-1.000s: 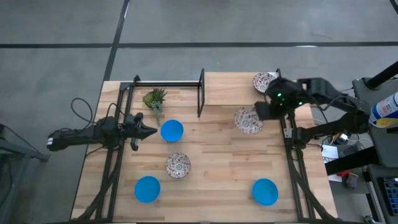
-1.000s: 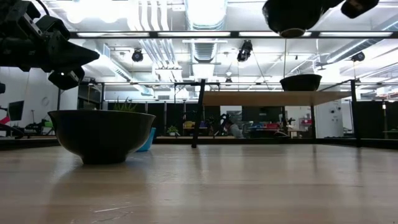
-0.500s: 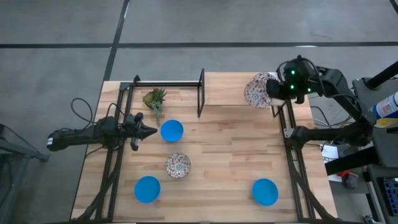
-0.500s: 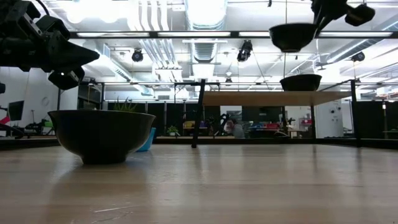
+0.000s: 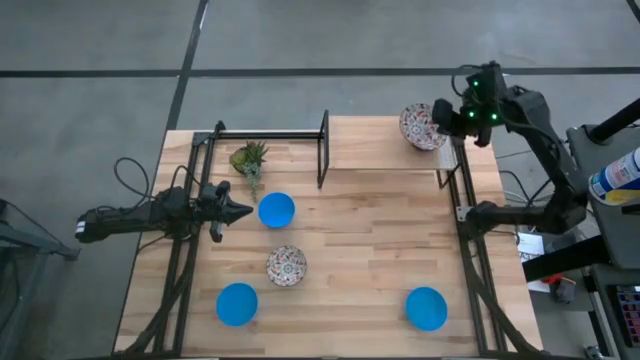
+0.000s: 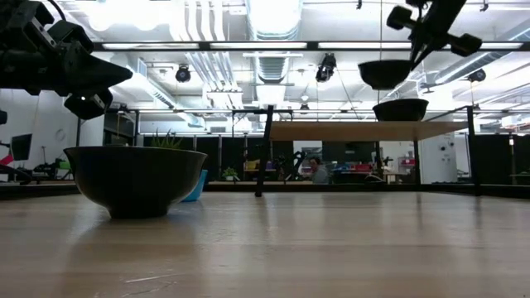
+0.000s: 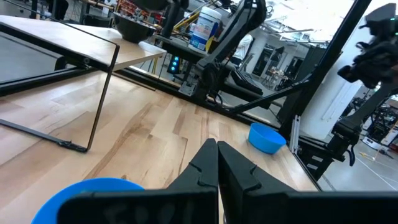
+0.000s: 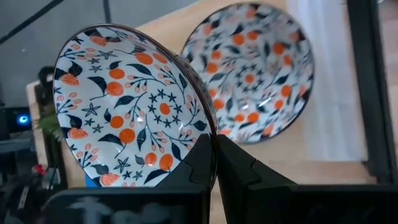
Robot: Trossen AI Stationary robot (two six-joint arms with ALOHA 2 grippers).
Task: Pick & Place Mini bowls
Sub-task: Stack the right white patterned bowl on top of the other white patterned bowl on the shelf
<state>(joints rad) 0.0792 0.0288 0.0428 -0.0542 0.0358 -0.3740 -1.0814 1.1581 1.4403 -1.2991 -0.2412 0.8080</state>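
Observation:
My right gripper [image 5: 447, 119] is shut on a white floral mini bowl [image 5: 419, 126] and holds it in the air over the raised wooden shelf [image 5: 370, 145] at the table's far right. A second floral bowl [image 8: 255, 74] rests by its base on that shelf, just under the held one [image 6: 385, 73]. A third floral bowl [image 5: 286, 266] stands mid-table. Three blue bowls stand on the table [image 5: 276, 210], [image 5: 237, 304], [image 5: 427, 308]. My left gripper [image 5: 240, 211] is shut and waits just left of the nearest blue bowl. My right gripper pinches the held floral bowl by its rim [image 8: 208, 134], one finger inside and one outside. The fingers come from the table's right side. The bowl is lifted clear, roughly upright, above the floral bowl on the shelf [image 6: 400, 109].
A small green plant [image 5: 248, 158] stands at the far left of the table. A black metal frame [image 5: 322, 150] carries the shelf's left end. Dark arm stands [image 5: 180, 270] [image 5: 470, 260] run along both sides. Bare wood lies between the bowls.
My right gripper has carried the floral bowl from over the table's right middle toward the far edge, and it now hangs over the shelf above the other floral bowl. The gripper has turned about as it went. The left arm has kept still.

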